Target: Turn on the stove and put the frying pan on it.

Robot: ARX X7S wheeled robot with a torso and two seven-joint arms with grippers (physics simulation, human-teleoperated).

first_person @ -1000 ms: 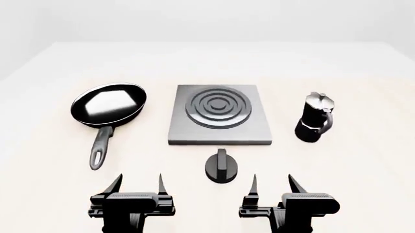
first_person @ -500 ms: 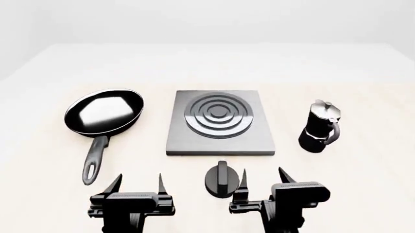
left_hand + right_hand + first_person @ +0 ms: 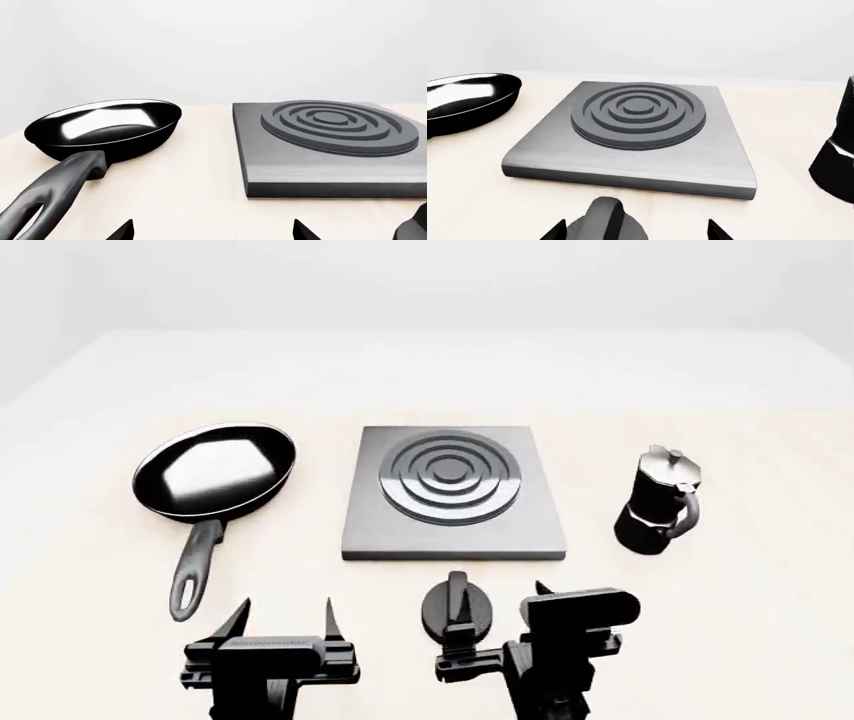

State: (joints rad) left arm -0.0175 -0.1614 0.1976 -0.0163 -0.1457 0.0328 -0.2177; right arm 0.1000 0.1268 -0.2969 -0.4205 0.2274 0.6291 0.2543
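Head view: we've got our right gripper (image 3: 497, 635) low in the frame, its jaws apart and still to the right of the knob (image 3: 455, 607), which sits just below the stove (image 3: 453, 494) at centre. The wrist view backs that up: the knob's ridge shows left of midway between the two fingertips, though we cannot tell whether either one touches it yet. Our left gripper (image 3: 282, 620) hangs at lower left, jaws apart and holding nothing, with the pan (image 3: 214, 472) resting on the tabletop (image 3: 747, 390) at the left of the frame, handle pointing down toward us and well apart from the plate. A moka pot (image 3: 657, 502) stands at the right.

The risk we see: if we close off-centre on that narrow ridge, the fingertips could slip round it and the knob won't turn. Push down too hard and we may shove the knob sideways. Later, the long handle could tip the pan if we grab it near the end.
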